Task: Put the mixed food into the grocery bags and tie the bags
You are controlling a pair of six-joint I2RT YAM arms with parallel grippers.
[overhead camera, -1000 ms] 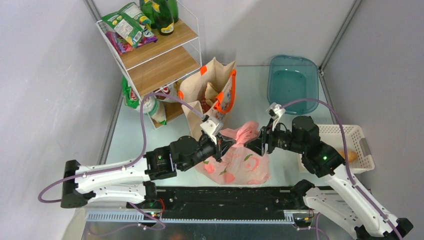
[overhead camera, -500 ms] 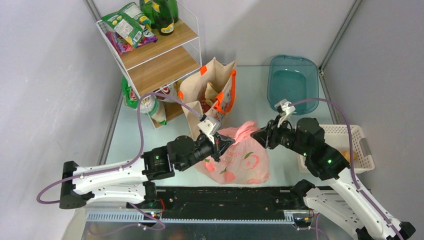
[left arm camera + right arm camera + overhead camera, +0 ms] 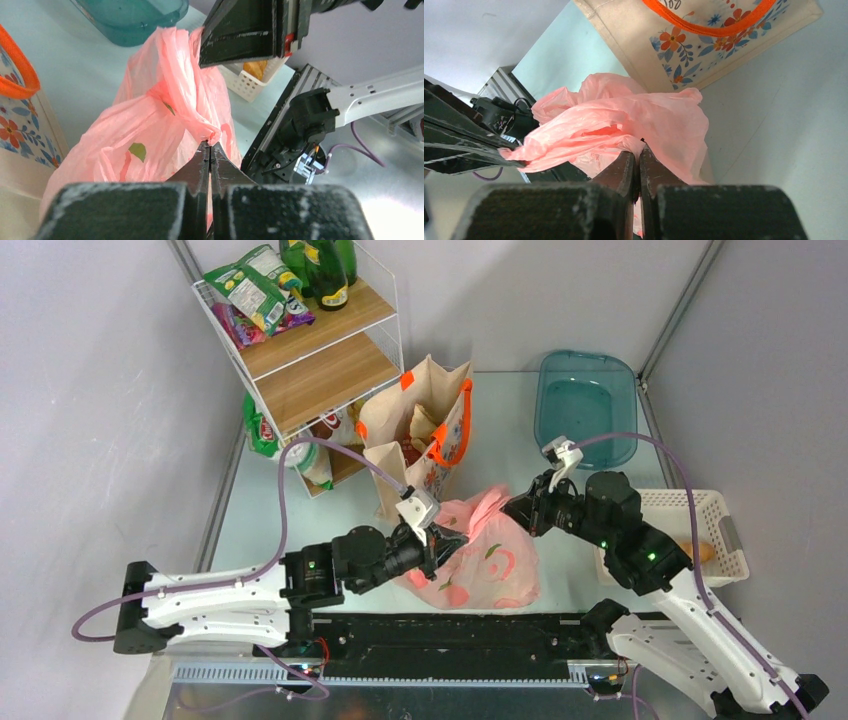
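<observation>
The pink plastic bag (image 3: 487,562) lies on the table between both arms, its top bunched into two handles. My left gripper (image 3: 452,539) is shut on the left handle (image 3: 202,131), which is twisted thin at the fingertips (image 3: 210,146). On the bag's right side, my right gripper (image 3: 513,508) is shut on the other fold of pink plastic (image 3: 644,137), pinched at its tips (image 3: 639,151). The beige floral tote (image 3: 425,425) with orange handles stands open just behind the bag. A golden bread roll (image 3: 704,552) lies in the white basket. The bag's contents are hidden and no lettuce shows.
A wire shelf (image 3: 320,350) with green bottles and snack packets stands at the back left. The teal tray (image 3: 585,400) is at the back right. The white lattice basket (image 3: 728,570) sits under my right forearm at the right edge.
My right gripper has closed onto the pink bag's right handle. My left arm has barely moved, still holding its handle.
</observation>
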